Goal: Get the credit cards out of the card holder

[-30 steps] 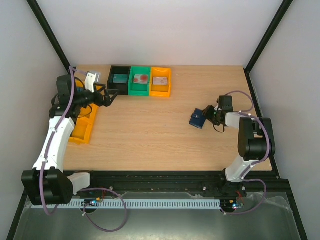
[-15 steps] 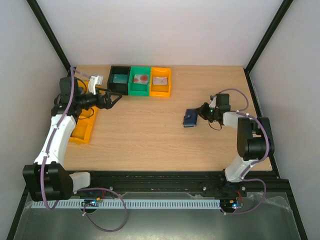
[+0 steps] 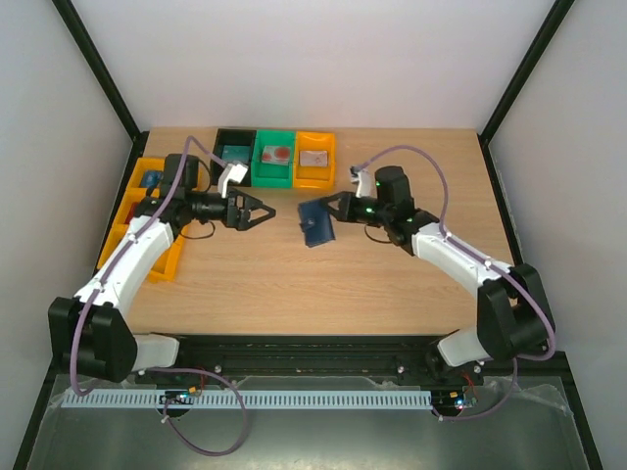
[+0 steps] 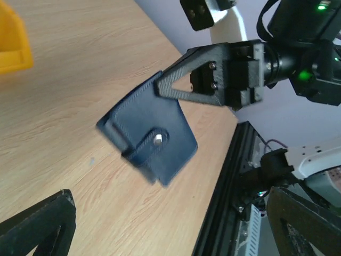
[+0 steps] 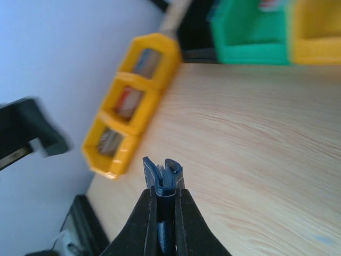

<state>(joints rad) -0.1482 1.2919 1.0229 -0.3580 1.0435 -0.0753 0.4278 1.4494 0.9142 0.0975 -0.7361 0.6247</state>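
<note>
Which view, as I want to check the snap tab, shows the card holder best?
Left wrist: the card holder fills mid-frame, snap tab facing the camera, held by the right fingers. The top view shows it small; the right wrist shows only its edge between the fingers.

The card holder (image 4: 146,136) looks like matt navy leather or imitation leather, finely grained, with a stitched seam along its edge. The snap stud (image 4: 158,140) on its tab is bright, shiny metal. The right pincer (image 4: 160,90) clamped on the card holder is matt black plastic. The right arm (image 3: 451,253) leading away from the card holder has smooth white plastic shells. Under the card holder the desk (image 3: 294,279) is pale wood, smooth, with clear grain and a soft sheen. The bins (image 3: 273,176) beyond the card holder are smooth coloured plastic.
</note>
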